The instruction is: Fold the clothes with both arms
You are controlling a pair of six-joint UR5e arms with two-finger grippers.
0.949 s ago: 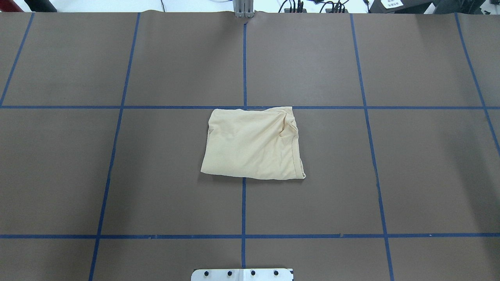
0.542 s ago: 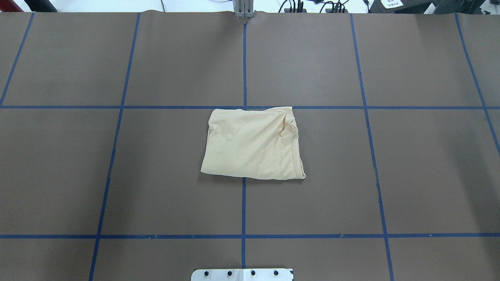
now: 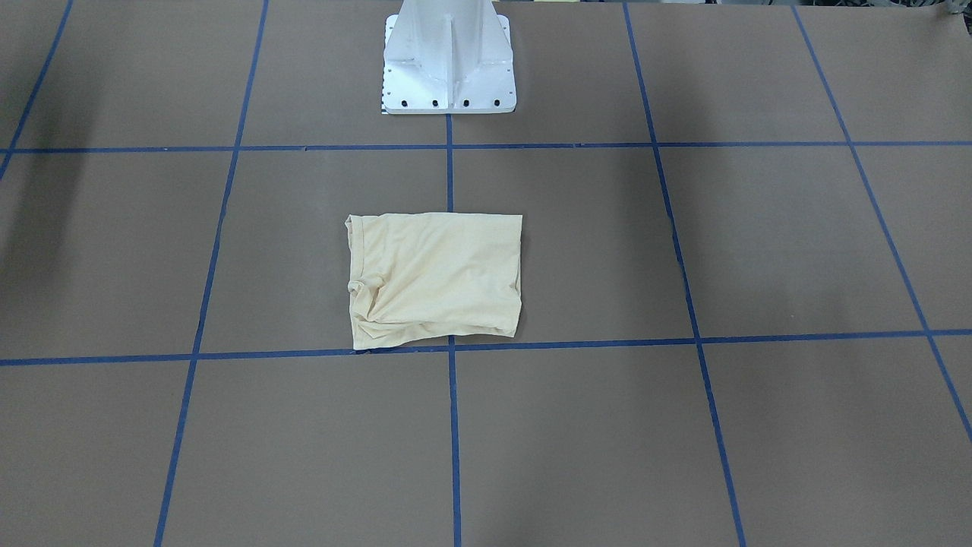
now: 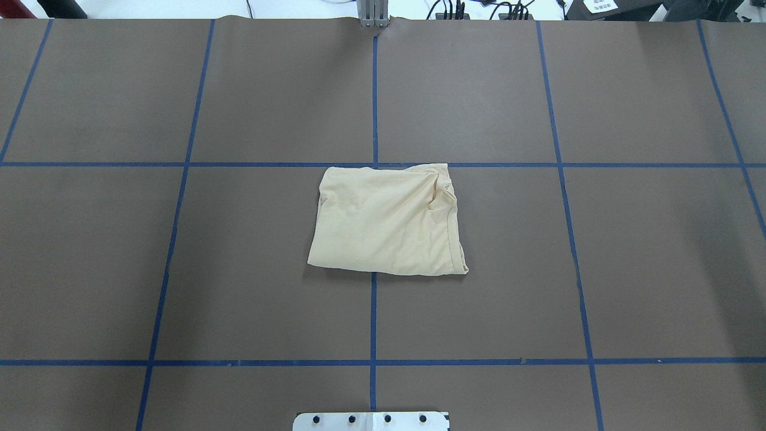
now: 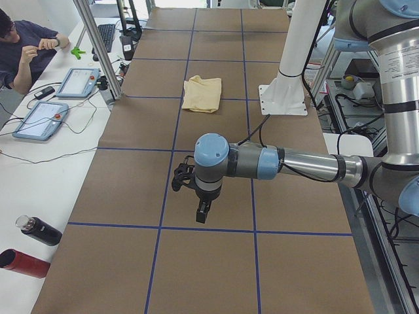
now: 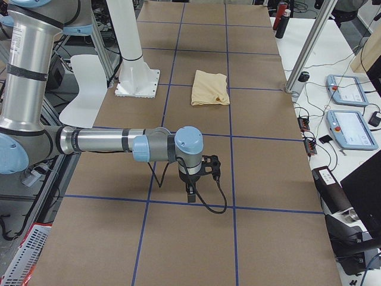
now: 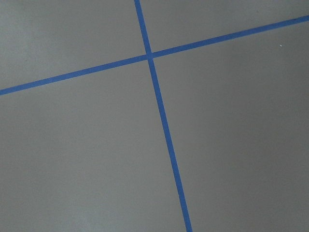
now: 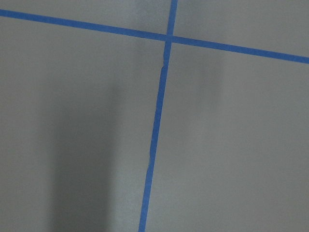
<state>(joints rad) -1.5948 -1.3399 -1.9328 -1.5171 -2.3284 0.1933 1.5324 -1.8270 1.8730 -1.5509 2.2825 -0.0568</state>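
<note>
The cream-yellow T-shirt [image 4: 388, 220] lies folded into a compact rectangle at the middle of the table, print hidden. It also shows in the front view [image 3: 434, 279], the left side view [image 5: 202, 93] and the right side view [image 6: 210, 87]. Its far right corner is bunched in the overhead view. My left gripper [image 5: 202, 212] shows only in the left side view, far from the shirt above the table's left end. My right gripper [image 6: 190, 193] shows only in the right side view, above the right end. I cannot tell whether either is open or shut.
Brown table cover [image 4: 179, 269] with a blue tape grid. White pedestal base [image 3: 448, 57] stands behind the shirt. An operator [image 5: 26, 46], tablets [image 5: 39, 121] and bottles [image 5: 26, 261] are at the side bench. Both wrist views show only cover and tape [image 7: 164, 130].
</note>
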